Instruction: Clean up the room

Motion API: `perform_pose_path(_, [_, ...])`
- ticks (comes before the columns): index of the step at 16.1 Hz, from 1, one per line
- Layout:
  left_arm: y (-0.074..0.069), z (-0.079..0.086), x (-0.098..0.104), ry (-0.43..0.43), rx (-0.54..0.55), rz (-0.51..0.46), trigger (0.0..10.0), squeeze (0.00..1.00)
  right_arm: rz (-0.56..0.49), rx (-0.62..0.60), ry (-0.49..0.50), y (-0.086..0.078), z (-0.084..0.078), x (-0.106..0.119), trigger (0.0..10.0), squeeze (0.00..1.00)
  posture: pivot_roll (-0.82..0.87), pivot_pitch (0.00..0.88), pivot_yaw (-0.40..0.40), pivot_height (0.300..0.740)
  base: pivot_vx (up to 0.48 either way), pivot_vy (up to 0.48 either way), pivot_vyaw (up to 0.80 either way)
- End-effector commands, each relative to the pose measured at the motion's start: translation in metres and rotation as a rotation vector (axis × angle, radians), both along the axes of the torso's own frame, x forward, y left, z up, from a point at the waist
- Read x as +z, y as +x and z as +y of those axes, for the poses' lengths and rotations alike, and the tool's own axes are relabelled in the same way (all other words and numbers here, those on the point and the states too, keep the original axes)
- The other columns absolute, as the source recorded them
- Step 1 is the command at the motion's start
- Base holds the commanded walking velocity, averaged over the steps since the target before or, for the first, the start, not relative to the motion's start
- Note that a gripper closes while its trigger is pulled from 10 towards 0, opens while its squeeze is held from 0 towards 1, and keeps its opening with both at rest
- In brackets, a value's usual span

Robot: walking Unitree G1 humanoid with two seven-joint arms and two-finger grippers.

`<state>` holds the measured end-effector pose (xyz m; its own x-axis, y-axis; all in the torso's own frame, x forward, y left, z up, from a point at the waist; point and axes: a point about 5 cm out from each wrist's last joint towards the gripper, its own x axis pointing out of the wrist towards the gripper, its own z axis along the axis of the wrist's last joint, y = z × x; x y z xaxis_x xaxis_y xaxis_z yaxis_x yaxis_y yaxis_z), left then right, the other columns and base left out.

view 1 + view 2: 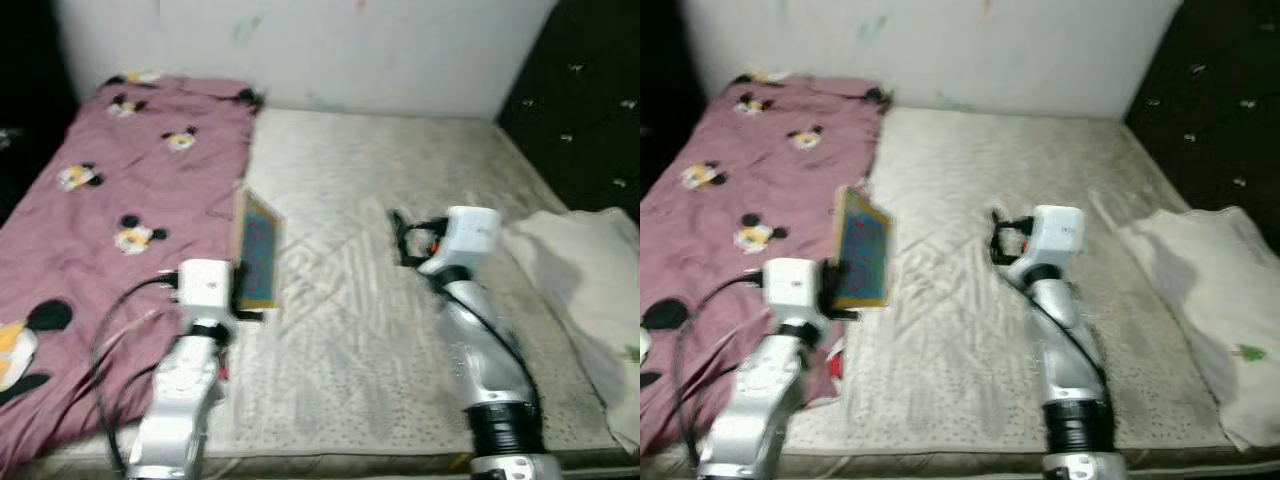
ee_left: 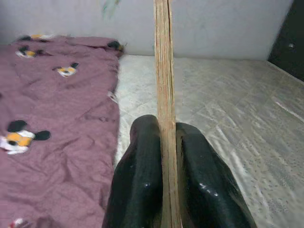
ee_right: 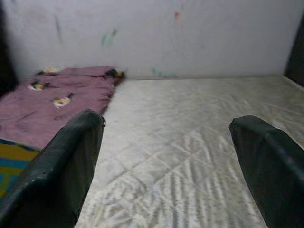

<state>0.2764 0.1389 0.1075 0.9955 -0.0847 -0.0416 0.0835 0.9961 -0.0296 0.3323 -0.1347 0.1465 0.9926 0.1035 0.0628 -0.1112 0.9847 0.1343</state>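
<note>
My left gripper (image 1: pixel 246 298) is shut on a thin book (image 1: pixel 259 251) with a yellow border and a blue cover, held upright on edge above the bare mattress (image 1: pixel 400 180). In the left wrist view the book's edge (image 2: pixel 165 85) runs straight up between the two black fingers (image 2: pixel 137 185). My right gripper (image 1: pixel 400 240) hovers open over the middle of the mattress with nothing between its fingers (image 3: pixel 61 166). A corner of the book (image 3: pixel 12 159) shows in the right wrist view.
A pink sheet with cartoon mice (image 1: pixel 110 200) covers the left side of the bed. A crumpled white cloth (image 1: pixel 585 290) lies at the right edge. A white wall (image 1: pixel 350 50) stands behind, dark padding (image 1: pixel 590 90) at the right.
</note>
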Motion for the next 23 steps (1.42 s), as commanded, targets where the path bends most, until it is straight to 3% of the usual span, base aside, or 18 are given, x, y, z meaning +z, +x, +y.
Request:
perform_pose_path(1, [0.0024, -0.0084, 0.0088, -0.027, -0.023, -0.039, 10.0, 0.00, 0.003, -0.032, -0.012, 0.0012, -0.0102, -0.0001, 10.0, 0.00, 0.02, 0.000, -0.022, 0.740, 0.000, -0.307, 0.00])
perform_pose_path(23, [0.0031, -0.0114, 0.0088, -0.034, -0.029, -0.042, 10.0, 0.00, 0.018, -0.028, -0.051, 0.0009, -0.0127, -0.0067, 10.0, 0.00, 0.02, 0.000, -0.026, 0.740, 0.000, -0.303, 0.00])
